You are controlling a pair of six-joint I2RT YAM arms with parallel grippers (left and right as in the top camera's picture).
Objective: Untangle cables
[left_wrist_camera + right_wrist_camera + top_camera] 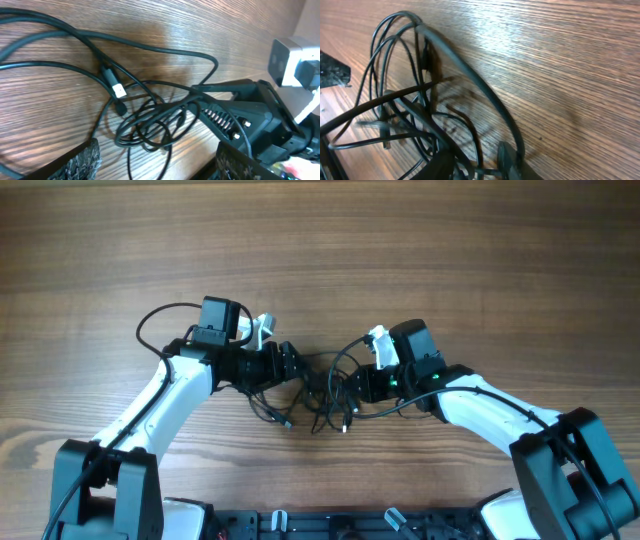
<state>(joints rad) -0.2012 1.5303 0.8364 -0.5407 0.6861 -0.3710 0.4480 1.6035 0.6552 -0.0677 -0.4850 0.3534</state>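
The cables [320, 395] are thin black cords tangled in a bundle at the table's middle, between my two grippers. In the left wrist view the loops [155, 125] lie just ahead of my left gripper [160, 155], whose fingers are spread wide with one strand running between them. A plug with a pale tip [119, 91] lies beside the loops. My left gripper [293, 368] is at the bundle's left side. My right gripper [352, 385] is at its right side. Its fingers [475, 162] are close together around several strands [405, 100], which arch up off the wood.
The table [450, 260] is bare brown wood around the bundle. My right gripper's body [240, 115] sits just across the bundle from my left one. Black fixtures [330, 525] line the table's front edge.
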